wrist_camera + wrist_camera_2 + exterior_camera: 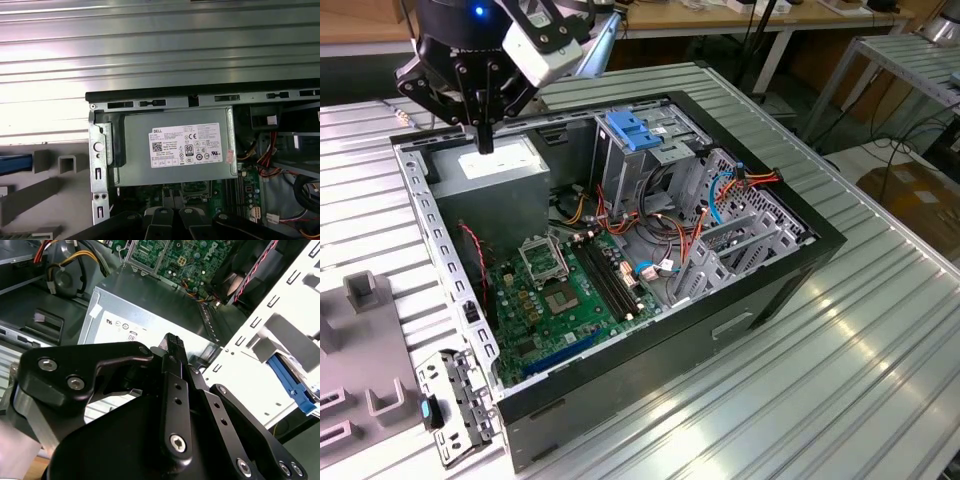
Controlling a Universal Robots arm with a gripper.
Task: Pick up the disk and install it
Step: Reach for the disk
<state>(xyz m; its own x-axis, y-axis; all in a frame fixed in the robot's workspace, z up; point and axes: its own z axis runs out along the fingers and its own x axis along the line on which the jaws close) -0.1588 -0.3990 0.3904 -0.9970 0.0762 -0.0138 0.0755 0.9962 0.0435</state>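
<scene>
case [772, 292] on table [880, 385] | PSU [505, 178] in case, rear | mobo [552, 300] before PSU | gripper [485, 143] over PSU

I have my gripper [169, 344] in the foreground, its black links running up to fingertips pressed together with nothing between them. The tip lies over the edge of the white sticker [120, 324] on the grey power supply [165, 300]. Beyond the supply I see the green motherboard [195, 255] and a fan [67, 277] with a twisted red and black wire, and beside it a slotted pale metal frame [260, 340] with a blue plastic part [292, 385] against it.
</scene>
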